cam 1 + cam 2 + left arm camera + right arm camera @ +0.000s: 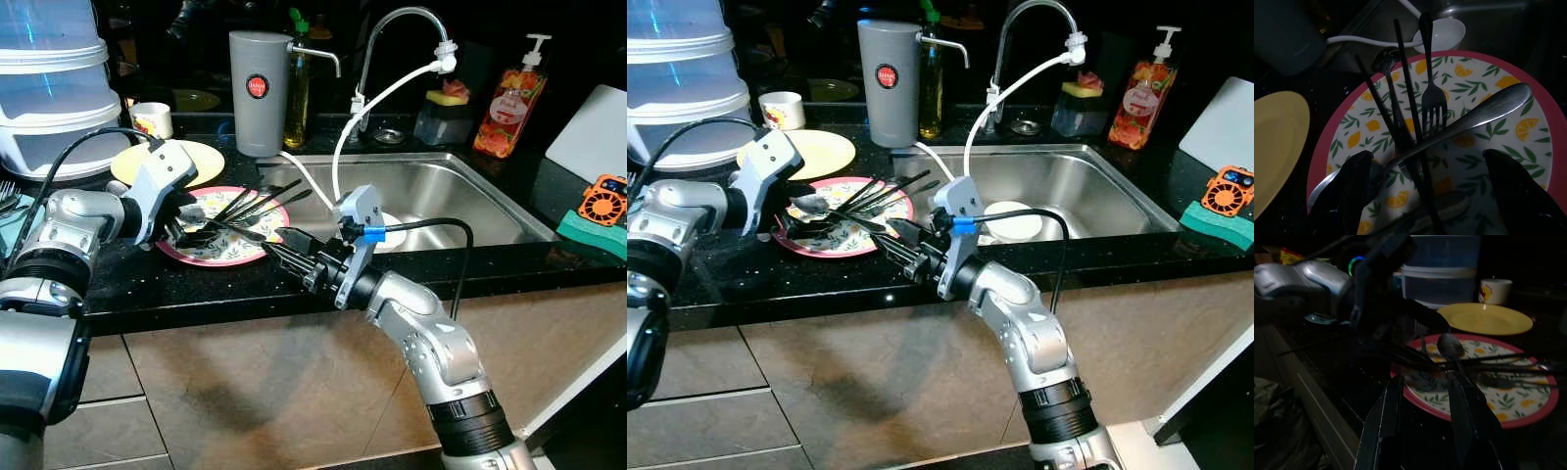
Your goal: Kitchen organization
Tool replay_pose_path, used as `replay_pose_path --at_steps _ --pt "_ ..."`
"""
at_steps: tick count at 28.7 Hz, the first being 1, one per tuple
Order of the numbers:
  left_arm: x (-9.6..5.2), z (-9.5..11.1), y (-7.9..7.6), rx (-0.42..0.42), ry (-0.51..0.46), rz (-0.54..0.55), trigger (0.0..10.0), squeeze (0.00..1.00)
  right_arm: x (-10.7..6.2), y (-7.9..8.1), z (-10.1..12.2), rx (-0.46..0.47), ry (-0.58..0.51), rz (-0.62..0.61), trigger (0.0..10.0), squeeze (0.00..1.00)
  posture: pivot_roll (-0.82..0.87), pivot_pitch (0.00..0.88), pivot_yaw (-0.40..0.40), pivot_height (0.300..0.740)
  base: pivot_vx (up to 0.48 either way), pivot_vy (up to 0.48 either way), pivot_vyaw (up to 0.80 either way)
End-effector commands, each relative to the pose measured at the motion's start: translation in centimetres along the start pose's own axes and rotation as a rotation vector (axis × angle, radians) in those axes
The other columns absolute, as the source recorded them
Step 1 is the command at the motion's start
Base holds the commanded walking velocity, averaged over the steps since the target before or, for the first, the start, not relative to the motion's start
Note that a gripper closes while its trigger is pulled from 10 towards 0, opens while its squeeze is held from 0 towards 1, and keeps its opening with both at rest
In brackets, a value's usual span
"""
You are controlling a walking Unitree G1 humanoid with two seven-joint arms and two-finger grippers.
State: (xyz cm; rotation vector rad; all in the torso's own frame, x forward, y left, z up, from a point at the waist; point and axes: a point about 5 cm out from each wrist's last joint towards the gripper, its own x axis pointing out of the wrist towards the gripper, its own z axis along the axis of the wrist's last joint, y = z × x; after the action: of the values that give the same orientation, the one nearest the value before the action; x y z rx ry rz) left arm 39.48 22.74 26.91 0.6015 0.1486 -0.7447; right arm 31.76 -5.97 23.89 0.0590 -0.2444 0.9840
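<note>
So from the left eye view, there's a lemon-print plate [230, 245] with a pink rim sitting on the black countertop [147, 284], just left of the steel sink [441, 191], and it's loaded with dark cutlery: forks, spoons, chopsticks fanned out across it. A yellow plate [201, 155] sits right behind it, touching or nearly so. The left gripper [181, 220] is down over the plate's left edge, and the right gripper [284, 247] pokes in from the sink side at the plate's near right rim. Grey water filter jug [257, 93] and an orange soap bottle [509, 98] stand along the back.

Right eye view is the same setup; there's a white bowl [1012, 221] in the sink and a small mug [782, 110] behind the yellow plate.

Left wrist view: fingers [1347, 196] spread wide, one on each side of a silver spoon handle [1469, 120] lying across the plate, not clamped on anything. A fork [1431, 98] lies beside it.

Right wrist view is dark, but the two fingers [1383, 426] sit parted a fair bit just short of the plate rim, nothing between them.
</note>
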Motion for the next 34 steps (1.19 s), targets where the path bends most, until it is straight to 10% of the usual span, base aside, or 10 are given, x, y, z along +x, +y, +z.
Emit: replay_pose_path --at_steps 1,14,15,17,18,34 --pt "0.69 -0.15 -0.56 0.014 0.014 -0.023 10.0 0.0 -0.22 0.32 -0.31 0.014 0.017 0.011 10.0 0.0 0.01 0.018 -0.048 0.74 0.0 0.0 0.0" --pt "1.09 -0.62 -0.97 0.057 0.048 -0.029 10.0 0.0 -0.07 0.37 -0.15 0.021 0.018 0.016 10.0 0.0 0.01 0.021 -0.048 0.74 0.0 0.0 0.0" --pt "1.22 -0.54 -0.93 0.072 0.05 -0.007 4.7 0.0 -0.03 0.37 -0.12 0.024 0.017 0.017 10.0 0.0 0.01 0.024 -0.048 0.74 0.0 0.0 0.0" --pt "1.28 -0.5 -0.93 0.073 0.048 -0.001 4.7 0.0 -0.03 0.36 -0.11 0.026 0.016 0.017 10.0 0.0 0.01 0.024 -0.048 0.74 0.0 0.0 0.0" --pt "1.36 -0.51 -0.87 0.075 0.051 0.021 0.0 0.0 -0.06 0.33 -0.12 0.026 0.018 0.017 10.0 0.0 0.01 0.021 -0.049 0.74 0.0 0.0 0.0" --pt "1.31 -0.46 -0.6 0.086 0.039 0.073 0.0 0.0 -0.19 -0.01 -0.08 0.047 0.016 -0.006 10.0 0.0 0.0 0.028 -0.047 0.74 0.0 0.0 0.0"
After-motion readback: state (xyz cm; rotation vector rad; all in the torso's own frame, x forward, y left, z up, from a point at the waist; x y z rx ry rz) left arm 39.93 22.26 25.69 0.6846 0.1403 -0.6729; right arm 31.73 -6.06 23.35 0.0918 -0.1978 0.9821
